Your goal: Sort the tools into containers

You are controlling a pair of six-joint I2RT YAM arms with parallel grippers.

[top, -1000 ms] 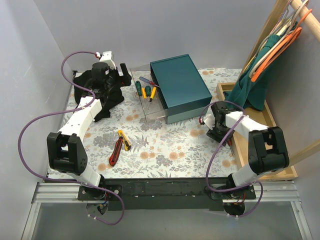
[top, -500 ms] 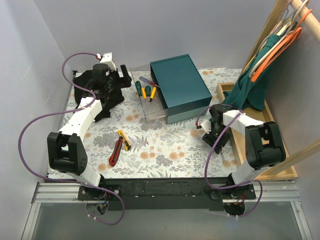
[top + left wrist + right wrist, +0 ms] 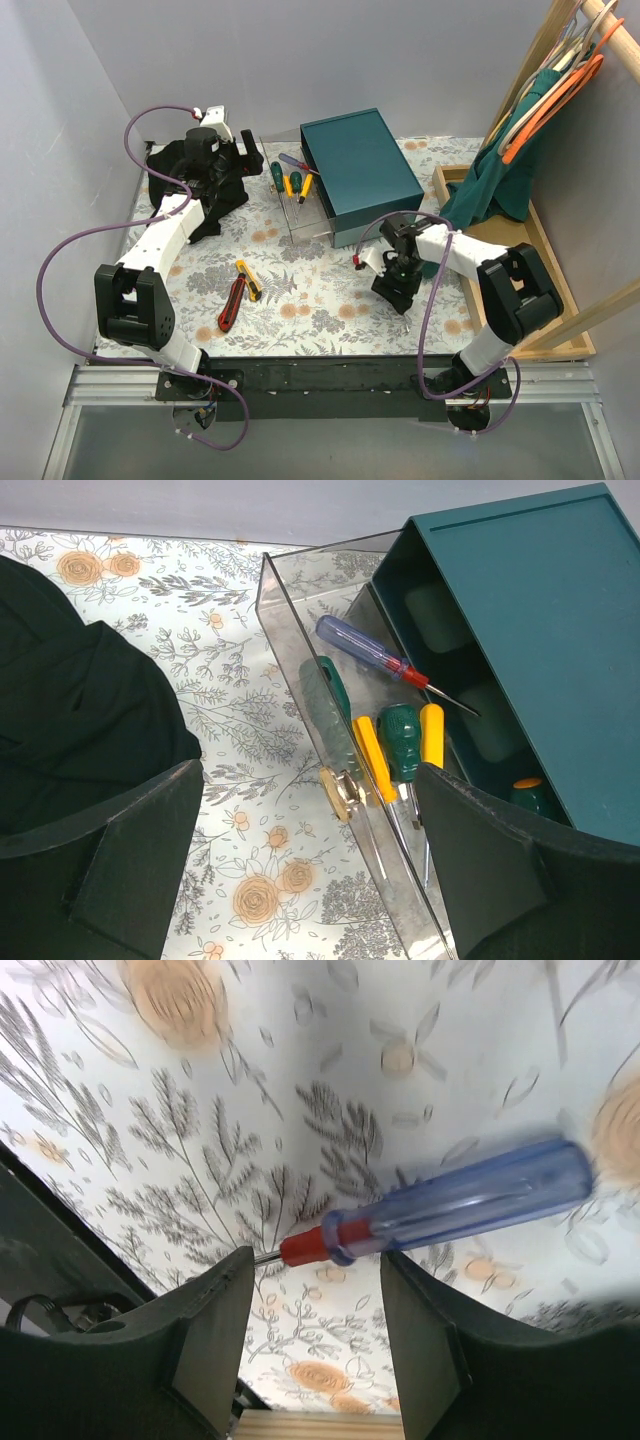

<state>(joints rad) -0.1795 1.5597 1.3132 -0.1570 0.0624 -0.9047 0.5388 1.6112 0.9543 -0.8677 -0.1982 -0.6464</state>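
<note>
Near side of teal box [image 3: 360,165] | right claw [image 3: 315,1330] open above blue screwdriver [image 3: 460,1200], low over floral cloth [image 3: 320,300] | left claw [image 3: 310,780] spread wide, empty, left of box | clear tray [image 3: 290,650] against box holds several screwdrivers [image 3: 400,745] | red knife [image 3: 231,303], yellow knife [image 3: 248,281] lie unsorted, well left of box | roughly half done, by appearances

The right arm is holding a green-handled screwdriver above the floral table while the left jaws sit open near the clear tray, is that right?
No. The screwdriver beneath the right gripper has a blue handle with a red collar, not green, as the right wrist view shows. It lies on the floral table, not held, and the left gripper is open near the clear tray.
</note>
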